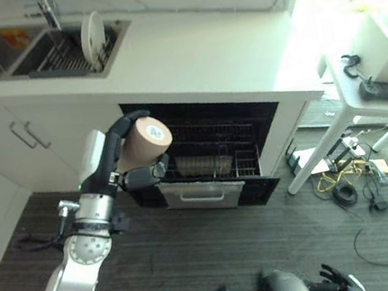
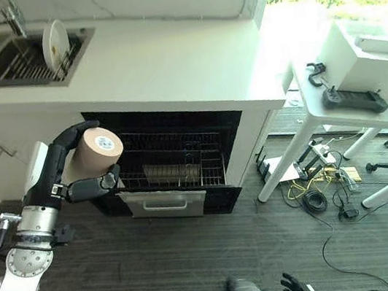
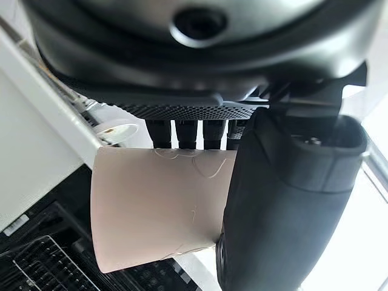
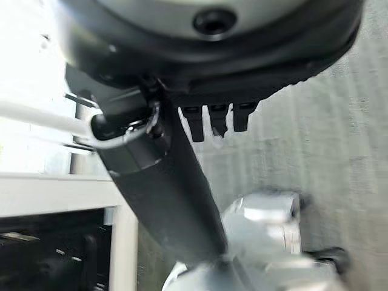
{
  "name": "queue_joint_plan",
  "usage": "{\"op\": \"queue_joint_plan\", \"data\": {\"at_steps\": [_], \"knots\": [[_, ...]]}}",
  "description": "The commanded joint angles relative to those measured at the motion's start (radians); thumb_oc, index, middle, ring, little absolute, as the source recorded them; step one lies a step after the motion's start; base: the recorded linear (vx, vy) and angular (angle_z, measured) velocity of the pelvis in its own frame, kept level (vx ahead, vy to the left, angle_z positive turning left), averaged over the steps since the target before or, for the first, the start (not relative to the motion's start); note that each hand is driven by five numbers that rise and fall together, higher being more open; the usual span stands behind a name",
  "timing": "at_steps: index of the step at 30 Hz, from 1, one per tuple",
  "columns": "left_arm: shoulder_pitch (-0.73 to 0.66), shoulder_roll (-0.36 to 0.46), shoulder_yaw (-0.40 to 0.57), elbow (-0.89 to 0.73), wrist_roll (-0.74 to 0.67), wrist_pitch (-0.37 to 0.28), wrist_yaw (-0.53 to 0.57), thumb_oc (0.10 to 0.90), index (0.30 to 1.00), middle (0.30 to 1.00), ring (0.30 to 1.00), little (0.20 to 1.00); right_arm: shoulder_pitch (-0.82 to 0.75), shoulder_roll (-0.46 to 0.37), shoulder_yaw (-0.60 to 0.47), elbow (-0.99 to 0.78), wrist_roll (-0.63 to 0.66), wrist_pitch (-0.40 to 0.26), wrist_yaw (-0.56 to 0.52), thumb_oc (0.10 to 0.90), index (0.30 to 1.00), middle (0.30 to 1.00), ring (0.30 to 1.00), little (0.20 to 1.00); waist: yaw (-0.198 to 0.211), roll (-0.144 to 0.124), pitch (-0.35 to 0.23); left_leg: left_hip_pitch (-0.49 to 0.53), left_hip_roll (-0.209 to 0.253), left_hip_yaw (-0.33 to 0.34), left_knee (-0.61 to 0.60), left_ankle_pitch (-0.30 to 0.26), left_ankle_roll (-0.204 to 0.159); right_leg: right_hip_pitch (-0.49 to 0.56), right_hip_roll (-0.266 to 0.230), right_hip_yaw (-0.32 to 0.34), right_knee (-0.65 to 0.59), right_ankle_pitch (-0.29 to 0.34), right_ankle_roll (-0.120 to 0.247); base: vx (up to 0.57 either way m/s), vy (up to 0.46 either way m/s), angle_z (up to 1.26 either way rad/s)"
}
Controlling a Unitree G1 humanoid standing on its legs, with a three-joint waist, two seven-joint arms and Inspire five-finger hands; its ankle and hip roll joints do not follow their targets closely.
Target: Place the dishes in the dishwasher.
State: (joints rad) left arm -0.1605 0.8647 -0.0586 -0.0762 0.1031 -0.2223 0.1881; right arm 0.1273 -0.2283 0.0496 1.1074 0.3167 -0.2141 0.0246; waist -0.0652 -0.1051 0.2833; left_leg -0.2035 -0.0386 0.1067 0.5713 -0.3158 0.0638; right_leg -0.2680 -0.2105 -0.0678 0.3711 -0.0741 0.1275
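Cup [image 1: 146, 143] gripped sideways, left hand [image 1: 133, 171] raised before dishwasher [image 1: 211, 159].

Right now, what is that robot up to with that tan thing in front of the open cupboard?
The robot's left hand is curled round a tan cup, holding it on its side in front of the open dishwasher, whose wire rack sits inside. The cup is not in the rack yet. A white plate stands in the sink rack on the counter above. The right hand hangs low by the floor, holding nothing.
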Motion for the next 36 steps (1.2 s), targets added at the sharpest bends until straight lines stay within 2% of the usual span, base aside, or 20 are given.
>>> {"op": "queue_joint_plan", "data": {"at_steps": [1, 7, 10, 12, 13, 15, 17, 18, 21, 24, 25, 28, 33, 36], "knots": [[-0.054, -0.075, 0.113, -0.107, -0.045, -0.036, 0.078, 0.4, 0.3, 0.3, 0.3, 0.3, -0.023, -0.109, -0.016, 0.027, -0.001, -0.009, 0.02, 0.8, 0.9, 0.9, 0.9, 0.9, 0.027, 0.116, -0.057, 0.177, 0.064, 0.001, -0.271, 0.07, -0.03, 0.1, 0.05, -0.069, -0.071, 0.02, 0.031, 0.26, -0.256, 0.14], [0.002, -0.083, 0.141, -0.139, -0.042, -0.042, 0.104, 0.4, 0.3, 0.3, 0.3, 0.3, -0.021, -0.106, -0.02, 0.013, 0.069, -0.02, 0.036, 0.8, 0.9, 0.9, 0.9, 0.9, 0.038, 0.118, -0.055, 0.188, 0.109, 0.0, -0.271, 0.106, -0.05, 0.154, 0.105, -0.085, -0.071, -0.047, -0.032, 0.24, -0.235, -0.06], [0.016, -0.083, 0.159, -0.147, -0.05, -0.055, 0.111, 0.4, 0.3, 0.3, 0.3, 0.3, -0.022, -0.115, -0.018, -0.013, 0.067, -0.011, 0.038, 0.8, 0.9, 0.9, 0.9, 0.9, 0.045, 0.095, -0.041, 0.21, 0.096, 0.001, -0.271, 0.136, -0.045, 0.178, 0.105, -0.073, -0.071, -0.059, -0.056, 0.2, -0.229, -0.17], [0.012, -0.084, 0.17, -0.154, -0.06, -0.059, 0.098, 0.4, 0.3, 0.3, 0.3, 0.3, -0.023, -0.125, -0.022, -0.003, 0.047, -0.012, 0.037, 0.8, 0.9, 0.9, 0.9, 0.9, 0.051, 0.084, -0.023, 0.169, 0.106, 0.001, -0.167, 0.178, -0.054, 0.199, 0.112, -0.066, -0.071, -0.064, -0.077, 0.18, -0.2, -0.19], [0.008, -0.089, 0.17, -0.156, -0.057, -0.06, 0.088, 0.4, 0.3, 0.3, 0.3, 0.3, -0.022, -0.129, -0.024, 0.008, 0.047, -0.014, 0.03, 0.8, 0.9, 0.9, 0.9, 0.9, 0.053, 0.086, -0.017, 0.153, 0.116, -0.003, -0.162, 0.2, -0.062, 0.207, 0.121, -0.064, -0.071, -0.067, -0.083, 0.18, -0.053, 0.11], [-0.001, -0.091, 0.163, -0.16, -0.055, -0.062, 0.079, 0.4, 0.3, 0.3, 0.3, 0.3, -0.029, -0.142, -0.037, 0.047, 0.067, -0.022, 0.026, 0.8, 0.9, 0.9, 0.9, 0.9, 0.065, 0.109, -0.009, 0.132, 0.125, -0.03, -0.271, 0.27, -0.097, 0.223, 0.135, -0.065, -0.071, -0.083, -0.079, 0.15, 0.103, 0.11], [-0.012, -0.106, 0.148, -0.17, -0.044, -0.069, 0.085, 0.4, 0.3, 0.3, 0.3, 0.3, -0.034, -0.154, -0.058, 0.064, 0.072, -0.028, 0.034, 0.8, 0.9, 0.9, 0.9, 0.9, 0.075, 0.144, 0.009, 0.032, 0.163, -0.06, -0.271, 0.35, -0.142, 0.256, 0.149, -0.077, -0.071, -0.11, -0.082, 0.08, 0.24, -0.08], [-0.027, -0.13, 0.132, -0.166, -0.032, -0.087, 0.087, 0.4, 0.3, 0.3, 0.3, 0.3, -0.041, -0.164, -0.059, 0.063, 0.06, -0.028, 0.022, 0.8, 0.9, 0.9, 0.9, 0.9, 0.07, 0.157, 0.009, -0.002, 0.176, -0.041, -0.271, 0.339, -0.15, 0.273, 0.127, -0.101, -0.071, -0.126, -0.084, 0.08, 0.367, 0.09], [-0.023, -0.173, 0.117, -0.166, -0.018, -0.114, 0.072, 0.4, 0.3, 0.3, 0.3, 0.3, -0.035, -0.151, -0.053, 0.061, 0.082, -0.012, 0.0, 0.8, 0.9, 0.9, 0.9, 0.9, 0.063, 0.179, -0.016, 0.016, 0.168, -0.05, -0.271, 0.272, -0.148, 0.26, 0.091, -0.127, -0.071, -0.119, -0.062, 0.04, 0.3, -0.35], [-0.011, -0.195, 0.114, -0.165, -0.043, -0.134, 0.048, 0.4, 0.3, 0.3, 0.3, 0.3, -0.017, -0.127, -0.052, 0.057, 0.101, -0.021, -0.013, 0.8, 0.9, 0.9, 0.9, 0.9, 0.057, 0.188, -0.032, 0.042, 0.142, -0.063, -0.271, 0.232, -0.146, 0.241, 0.075, -0.134, -0.071, -0.106, -0.047, 0.01, 0.133, -0.18], [-0.009, -0.202, 0.106, -0.17, -0.04, -0.132, 0.048, 0.4, 0.3, 0.3, 0.3, 0.3, -0.015, -0.119, -0.052, 0.055, 0.132, -0.026, -0.027, 0.8, 0.9, 0.9, 0.9, 0.9, 0.055, 0.188, -0.041, 0.048, 0.133, -0.062, -0.271, 0.217, -0.141, 0.228, 0.066, -0.135, -0.071, -0.099, -0.037, -0.06, 0.126, 0.17], [-0.007, -0.189, 0.103, -0.171, -0.038, -0.135, 0.083, 0.4, 0.3, 0.3, 0.3, 0.3, -0.004, -0.11, -0.071, 0.006, 0.116, -0.022, -0.05, 0.8, 0.9, 0.9, 0.9, 0.9, 0.043, 0.184, -0.054, 0.056, 0.128, -0.037, -0.271, 0.186, -0.125, 0.201, 0.048, -0.129, -0.071, -0.089, -0.02, -0.08, 0.08, 0.02], [-0.015, -0.163, 0.106, -0.177, -0.052, -0.118, 0.098, 0.4, 0.3, 0.3, 0.3, 0.3, 0.01, -0.108, -0.076, -0.005, 0.079, -0.015, -0.074, 0.8, 0.9, 0.9, 0.9, 0.9, 0.038, 0.167, -0.069, 0.058, 0.131, -0.015, -0.271, 0.169, -0.113, 0.179, 0.045, -0.11, -0.071, -0.082, -0.006, -0.05, -0.004, -0.12], [-0.022, -0.147, 0.104, -0.18, -0.083, -0.104, 0.089, 0.4, 0.3, 0.3, 0.3, 0.3, 0.012, -0.11, -0.083, -0.001, 0.117, -0.029, -0.081, 0.8, 0.9, 0.9, 0.9, 0.9, 0.037, 0.16, -0.077, 0.061, 0.135, -0.002, -0.271, 0.16, -0.11, 0.173, 0.046, -0.102, -0.071, -0.081, -0.002, -0.07, -0.026, -0.08]]}}
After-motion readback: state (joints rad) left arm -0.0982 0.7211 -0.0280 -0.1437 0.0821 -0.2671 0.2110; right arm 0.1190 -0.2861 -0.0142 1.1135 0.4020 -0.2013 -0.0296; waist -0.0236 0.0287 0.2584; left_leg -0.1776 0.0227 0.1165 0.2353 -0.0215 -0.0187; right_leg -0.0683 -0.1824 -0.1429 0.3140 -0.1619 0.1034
